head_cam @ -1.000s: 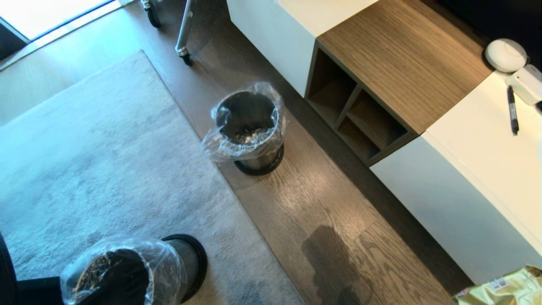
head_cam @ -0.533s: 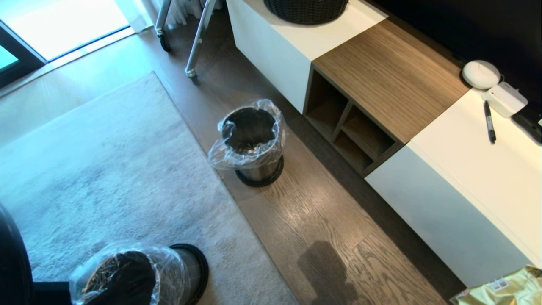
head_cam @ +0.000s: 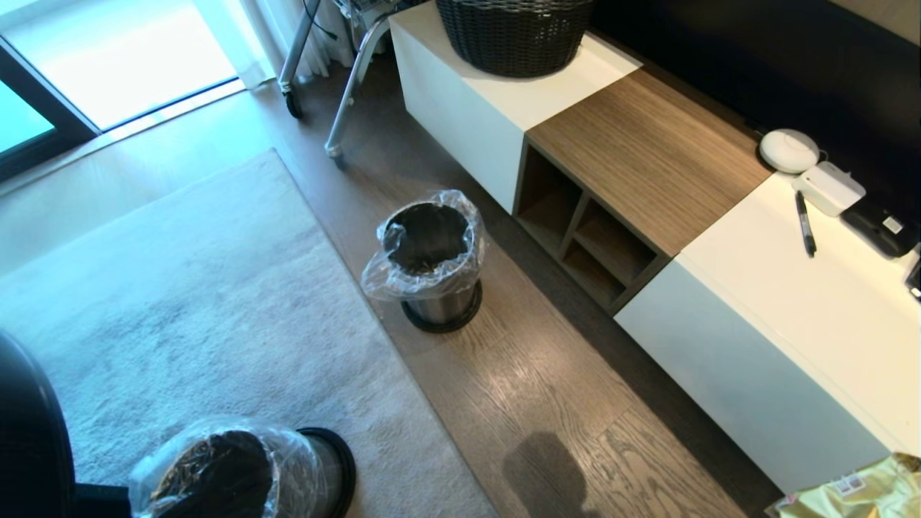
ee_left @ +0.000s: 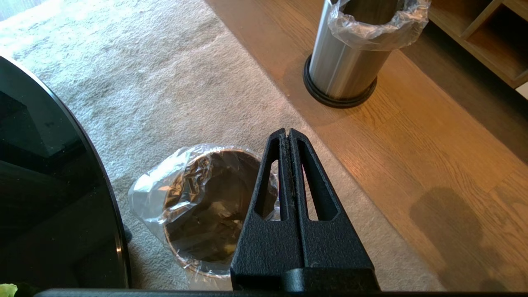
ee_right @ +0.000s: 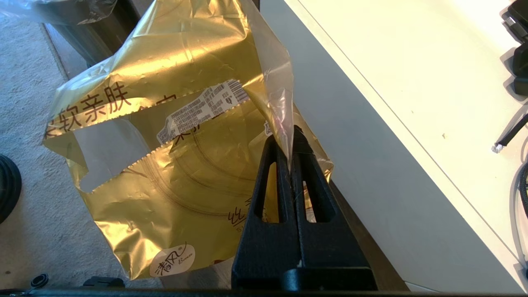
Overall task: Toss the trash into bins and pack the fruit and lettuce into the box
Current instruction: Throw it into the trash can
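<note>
**Thin pinch on the wrapper, bins off to the side**

The right claw [ee_right: 291, 165] was clamped on one clear corner flap of the gold wrapper [ee_right: 173, 136]; a hold that slight might slip and drop it on the floor short of a bin. The sheet hung broad beyond the claw's tips, long axis running across them. The left claw [ee_left: 288, 138] was closed and empty, with the near bin [ee_left: 206, 210] just beneath it and the far bin [head_cam: 430, 252] beyond.

Black textured left gripper [ee_left: 288, 136], right gripper [ee_right: 290, 142]; tapered slotted fingers.
</note>
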{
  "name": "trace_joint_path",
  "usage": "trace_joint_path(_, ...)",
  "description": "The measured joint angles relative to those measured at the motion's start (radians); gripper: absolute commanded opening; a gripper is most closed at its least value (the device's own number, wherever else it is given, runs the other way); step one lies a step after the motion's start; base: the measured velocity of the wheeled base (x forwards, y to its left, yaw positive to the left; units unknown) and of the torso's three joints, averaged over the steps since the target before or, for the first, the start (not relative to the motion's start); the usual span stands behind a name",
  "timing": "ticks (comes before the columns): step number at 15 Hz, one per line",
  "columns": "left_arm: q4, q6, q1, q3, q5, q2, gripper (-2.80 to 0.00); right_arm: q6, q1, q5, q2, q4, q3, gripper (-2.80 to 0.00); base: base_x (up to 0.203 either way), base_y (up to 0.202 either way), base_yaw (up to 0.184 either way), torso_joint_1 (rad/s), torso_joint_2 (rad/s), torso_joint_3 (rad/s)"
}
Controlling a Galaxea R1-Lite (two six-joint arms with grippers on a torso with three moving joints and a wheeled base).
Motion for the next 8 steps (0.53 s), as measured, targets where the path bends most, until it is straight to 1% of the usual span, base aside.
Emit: trace_joint_path(8,0.0,0.0,0.0,0.0,0.0,0.0,-2.8,0.0,0.0,0.0,0.0,0.0,0.0,-2.8,0.0,0.0,0.0,0.0,0.0,0.0)
